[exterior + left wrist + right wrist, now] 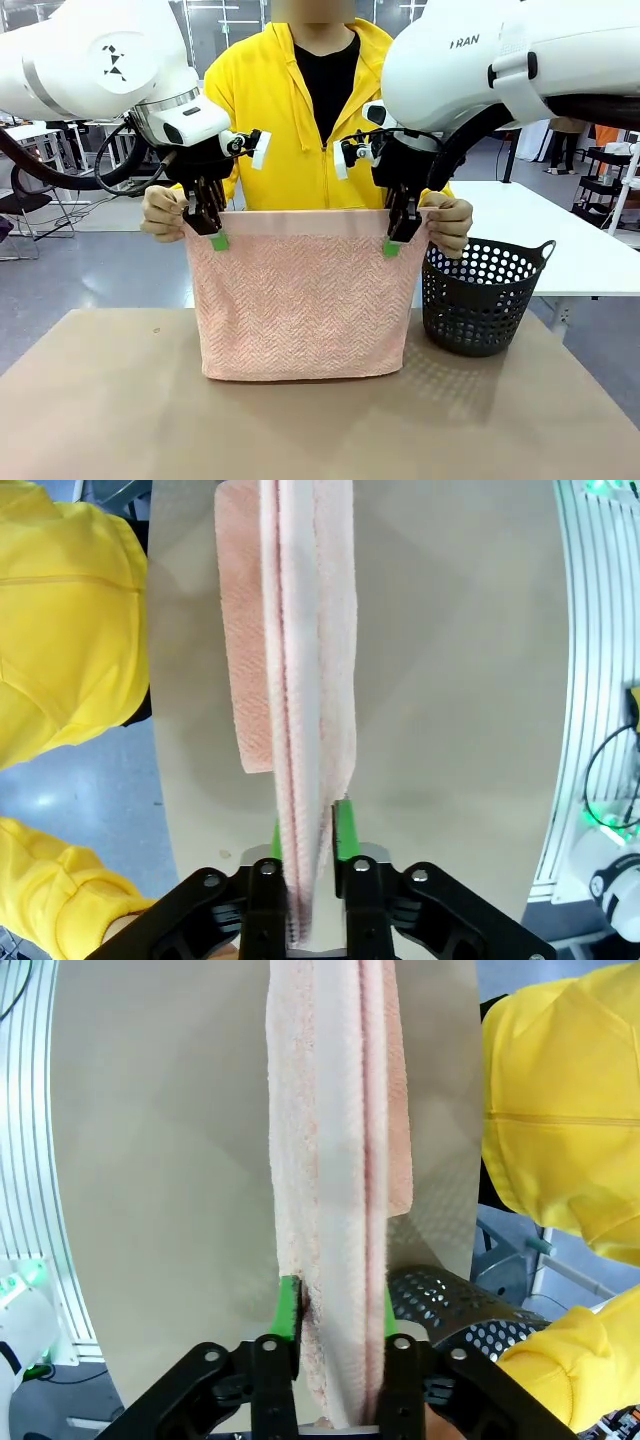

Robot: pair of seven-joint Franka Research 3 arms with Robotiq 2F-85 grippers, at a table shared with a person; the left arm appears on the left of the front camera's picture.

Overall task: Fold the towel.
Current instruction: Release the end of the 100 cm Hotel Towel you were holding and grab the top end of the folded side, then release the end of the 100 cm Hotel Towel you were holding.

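Towel position: pink herringbone terry towel (300, 310) hangs as a flat panel over the tan table (100, 400). Whether its lower edge touches the table cannot be told.
Layers: wrist views show several plies at the top edge, so it looks already doubled.
Handling (judgement): light, limp and grippy, not fragile. It sags wherever unsupported, so hold it at the top corners and keep the edge taut.
Left gripper (212, 232): jaws nearly closed, green pads pinching the top edge near one corner.
Right gripper (397, 235): jaws closed on the other top corner.
Person: one hand (162, 213) and the other hand (450, 222) grip the same edge, just outside the grippers.
Nearby: black perforated plastic basket (480, 300) beside the towel.
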